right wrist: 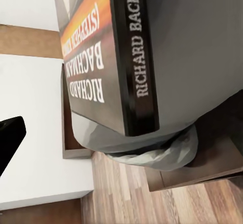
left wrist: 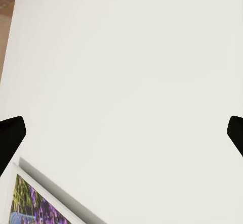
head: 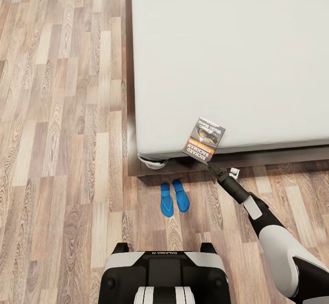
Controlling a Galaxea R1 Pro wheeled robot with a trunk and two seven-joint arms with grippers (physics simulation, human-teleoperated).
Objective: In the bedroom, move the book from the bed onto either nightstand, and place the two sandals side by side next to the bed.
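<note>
The book (head: 204,138), dark with an orange band and white lettering, hangs tilted over the near edge of the bed (head: 228,43). My right gripper (head: 211,161) is open at its lower end, the arm reaching in from the lower right. Up close in the right wrist view, the book (right wrist: 96,72) shows its spine against the grey mattress (right wrist: 202,57), with one dark finger (right wrist: 10,138) off to its side. The two blue sandals (head: 167,200) (head: 181,195) lie side by side on the floor by the bed's corner. My left gripper (left wrist: 121,133) is open, facing a white wall.
The dark wooden bed frame (head: 130,66) juts out at the corner above the sandals. Wood-plank floor (head: 59,135) stretches wide to the left of the bed. My base (head: 164,272) stands just behind the sandals. A lavender picture (left wrist: 35,204) hangs on the wall.
</note>
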